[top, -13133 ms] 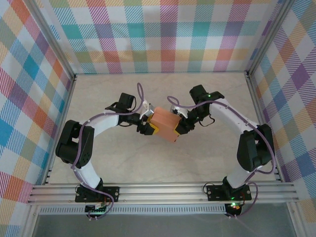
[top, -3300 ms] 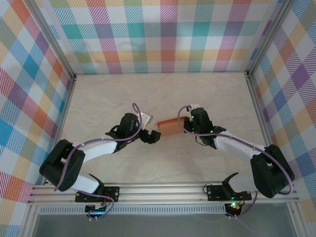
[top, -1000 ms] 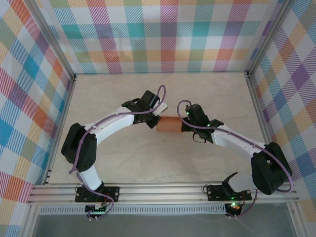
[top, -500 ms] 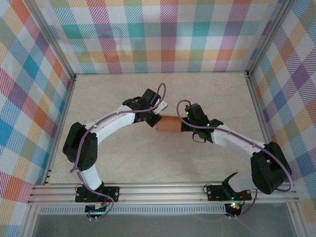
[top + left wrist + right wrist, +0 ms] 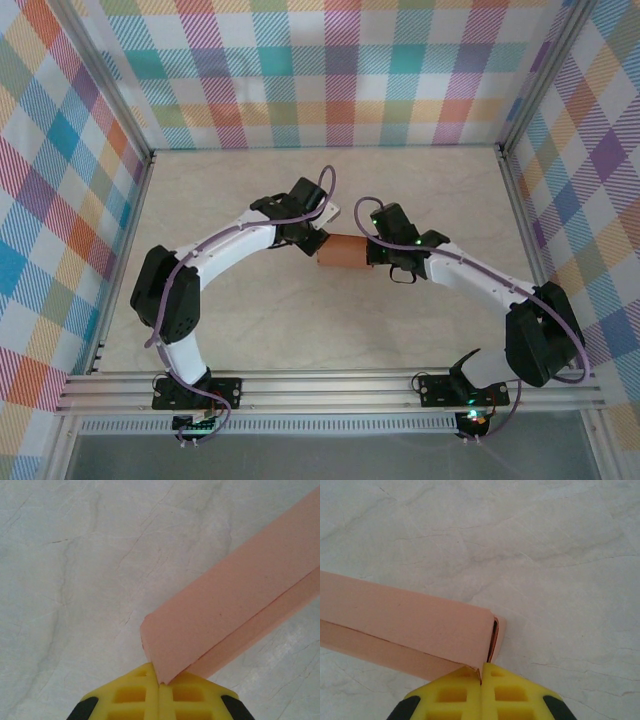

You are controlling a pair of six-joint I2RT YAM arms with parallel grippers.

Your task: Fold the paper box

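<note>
Top external view: the paper box (image 5: 342,252), a small salmon-orange block, is held up above the pale marbled table (image 5: 250,330) around the middle, a little toward the far side. Both arms bend inward to meet at it. The left claw (image 5: 318,244) touches the box's left end, and the right claw (image 5: 369,254) touches its right end, so the box sits between the two. Checked walls (image 5: 330,70) in many colours stand around the table on three sides.

Left wrist view: the left claw (image 5: 159,684) has its yellow fingers (image 5: 130,697) pressed together, with no gap between them. The near corner of the paper box (image 5: 235,610) runs straight into the seam where they meet, so this claw is clamped on a thin edge of the card. From there the box stretches away up and to the right, its long side low over the table (image 5: 75,555).

Right wrist view: the right claw (image 5: 481,672) is likewise closed, its yellow fingers (image 5: 512,695) meeting in a tight line. The end corner of the paper box (image 5: 405,622) enters that line, pinched by its card edge. A narrow dark slit shows at this end of the box, where a flap lies not quite flush. The box extends to the left across the table (image 5: 560,555).
</note>
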